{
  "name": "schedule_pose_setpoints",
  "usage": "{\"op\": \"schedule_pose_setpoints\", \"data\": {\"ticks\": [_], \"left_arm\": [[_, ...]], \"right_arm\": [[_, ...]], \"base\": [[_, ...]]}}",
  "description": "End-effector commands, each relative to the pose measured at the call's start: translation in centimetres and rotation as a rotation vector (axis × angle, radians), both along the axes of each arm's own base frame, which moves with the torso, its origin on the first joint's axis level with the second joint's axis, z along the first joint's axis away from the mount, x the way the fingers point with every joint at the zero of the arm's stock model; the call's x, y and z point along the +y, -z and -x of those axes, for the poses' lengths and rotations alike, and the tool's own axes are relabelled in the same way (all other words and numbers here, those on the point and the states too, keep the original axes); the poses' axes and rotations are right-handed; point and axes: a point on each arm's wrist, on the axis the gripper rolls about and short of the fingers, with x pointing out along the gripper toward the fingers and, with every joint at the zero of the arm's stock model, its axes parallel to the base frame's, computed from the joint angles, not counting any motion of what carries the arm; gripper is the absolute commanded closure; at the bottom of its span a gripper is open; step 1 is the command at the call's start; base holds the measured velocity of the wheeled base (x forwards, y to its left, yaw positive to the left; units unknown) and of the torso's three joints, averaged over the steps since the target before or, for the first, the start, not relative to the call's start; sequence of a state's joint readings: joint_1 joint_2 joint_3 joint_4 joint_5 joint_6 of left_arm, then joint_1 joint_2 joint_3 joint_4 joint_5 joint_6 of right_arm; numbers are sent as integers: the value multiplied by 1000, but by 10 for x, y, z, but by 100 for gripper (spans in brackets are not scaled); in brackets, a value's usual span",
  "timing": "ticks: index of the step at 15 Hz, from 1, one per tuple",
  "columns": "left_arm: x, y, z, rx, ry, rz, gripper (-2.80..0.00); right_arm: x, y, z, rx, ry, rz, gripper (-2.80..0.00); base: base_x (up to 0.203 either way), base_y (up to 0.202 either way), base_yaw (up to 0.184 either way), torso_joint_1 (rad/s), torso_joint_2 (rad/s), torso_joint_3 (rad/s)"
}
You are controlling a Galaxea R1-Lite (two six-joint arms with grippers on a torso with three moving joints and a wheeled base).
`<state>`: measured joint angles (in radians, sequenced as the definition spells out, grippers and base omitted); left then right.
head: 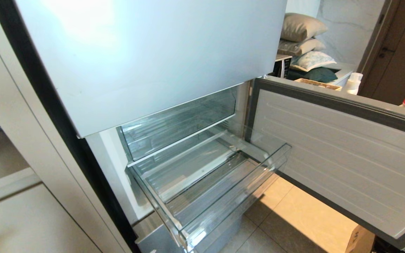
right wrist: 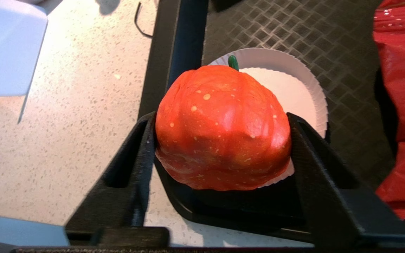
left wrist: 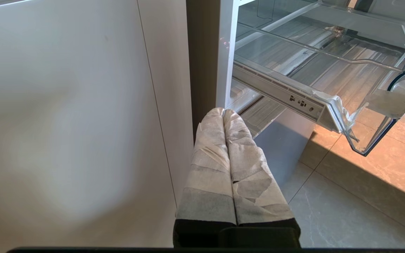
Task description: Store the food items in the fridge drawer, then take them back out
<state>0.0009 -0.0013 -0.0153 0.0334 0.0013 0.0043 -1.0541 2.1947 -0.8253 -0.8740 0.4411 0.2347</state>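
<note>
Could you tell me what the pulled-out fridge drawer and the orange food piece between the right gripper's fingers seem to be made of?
The fridge drawer looks like clear hard plastic: glossy, see-through, with a ribbed bottom. The orange food piece, between the right gripper's black fingers, has a shiny, speckled, ribbed skin and a green stem; it could be a real small pumpkin or a plastic replica. Under it is a plate, apparently fluted white paper.

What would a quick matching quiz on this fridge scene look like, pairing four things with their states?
Things:
1. food item
2. fridge drawer
3. left pincer
4. fridge door

States:
a. pulled out, nothing inside
b. swung wide open
c. red-orange, between the fingers of the right pincer
d. closed, wrapped in pale tape

Pairs: 1-c, 2-a, 3-d, 4-b
</note>
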Motion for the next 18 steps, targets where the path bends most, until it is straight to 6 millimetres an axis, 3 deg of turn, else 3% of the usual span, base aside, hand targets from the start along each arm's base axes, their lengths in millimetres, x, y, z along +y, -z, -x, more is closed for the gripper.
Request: {"op": "schedule_pose_setpoints", "data": {"ticks": [1, 7, 13, 18], "left_arm": [[0, 0, 0, 2, -1, 0, 0], [0, 0, 0, 2, -1, 0, 0], [0, 0, 0, 2, 0, 0, 0], [0, 0, 0, 2, -1, 0, 0]], "right_arm": [[-2, -2, 1, -7, 3, 7, -280], [-6, -2, 7, -7, 22, 10, -280], [-3, -29, 17, -39, 42, 65, -280], [17, -61, 27, -68, 43, 123, -280]], "base": [[0, 0, 0, 0, 0, 0], [0, 0, 0, 0, 0, 0], [0, 0, 0, 0, 0, 0], [0, 0, 0, 0, 0, 0]]}}
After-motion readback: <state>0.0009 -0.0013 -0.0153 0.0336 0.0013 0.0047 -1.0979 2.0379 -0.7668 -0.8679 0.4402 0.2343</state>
